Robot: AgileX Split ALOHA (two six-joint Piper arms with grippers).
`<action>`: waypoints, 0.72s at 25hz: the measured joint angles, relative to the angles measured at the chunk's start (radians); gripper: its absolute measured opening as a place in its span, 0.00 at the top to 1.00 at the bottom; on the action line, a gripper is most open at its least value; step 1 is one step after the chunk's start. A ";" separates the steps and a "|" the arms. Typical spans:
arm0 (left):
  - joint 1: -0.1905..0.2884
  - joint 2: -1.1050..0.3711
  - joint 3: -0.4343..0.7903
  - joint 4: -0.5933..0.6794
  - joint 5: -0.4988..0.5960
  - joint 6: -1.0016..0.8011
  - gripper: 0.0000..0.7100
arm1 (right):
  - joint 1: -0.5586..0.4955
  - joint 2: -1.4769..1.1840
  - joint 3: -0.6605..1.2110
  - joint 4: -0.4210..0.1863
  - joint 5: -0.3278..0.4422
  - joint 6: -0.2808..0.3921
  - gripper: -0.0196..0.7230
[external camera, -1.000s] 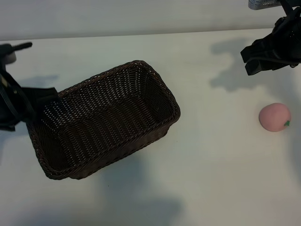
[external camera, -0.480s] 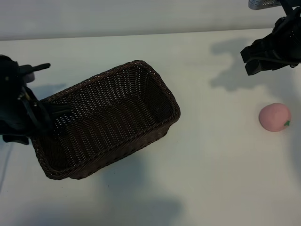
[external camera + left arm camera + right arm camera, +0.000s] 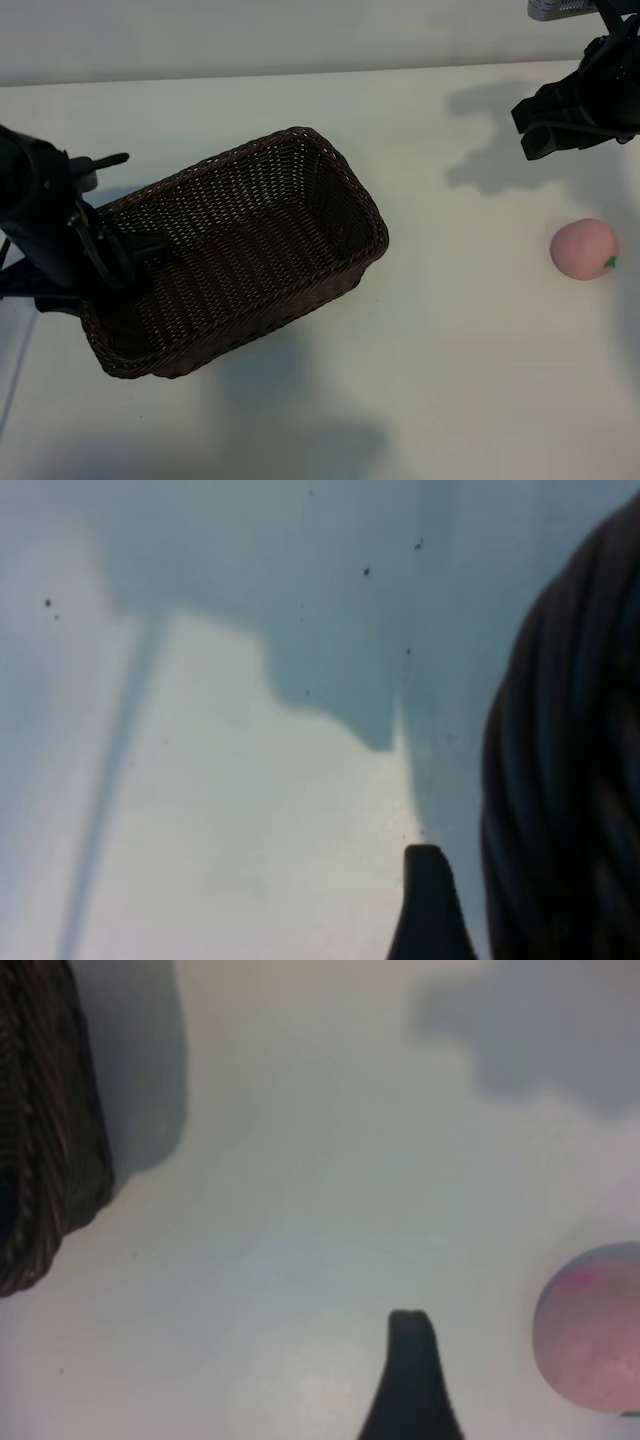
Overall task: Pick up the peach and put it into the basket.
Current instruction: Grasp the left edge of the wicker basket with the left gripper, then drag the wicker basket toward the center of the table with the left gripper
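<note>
The peach (image 3: 585, 248), a small pink ball with a green mark, lies on the white table at the right; it also shows at the edge of the right wrist view, peach (image 3: 592, 1330). The dark brown wicker basket (image 3: 330, 170) stands left of centre, nothing inside it. My left gripper (image 3: 148, 206) is open at the basket's left end, one finger over the weave; in its wrist view one fingertip (image 3: 428, 890) shows beside the braided rim (image 3: 565, 780). My right gripper (image 3: 529, 129) hangs open at the back right, behind the peach and apart from it.
The white table (image 3: 450, 380) stretches in front of the basket and between basket and peach. A pale wall runs along the far edge. The basket's corner (image 3: 45, 1130) shows far off in the right wrist view.
My left arm has swung to the right, from beside the basket onto its left end. The basket's right end has shifted slightly right. The right arm and the peach have not moved.
</note>
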 joint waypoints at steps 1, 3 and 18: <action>0.000 0.000 0.011 -0.003 -0.009 0.000 0.29 | 0.000 0.000 0.000 0.000 0.000 0.000 0.26; 0.000 0.001 0.030 -0.008 -0.022 0.000 0.29 | 0.000 0.000 0.000 0.000 0.000 0.000 0.26; 0.000 -0.008 0.039 -0.026 -0.059 -0.012 0.54 | 0.000 0.000 0.000 0.008 0.000 0.000 0.26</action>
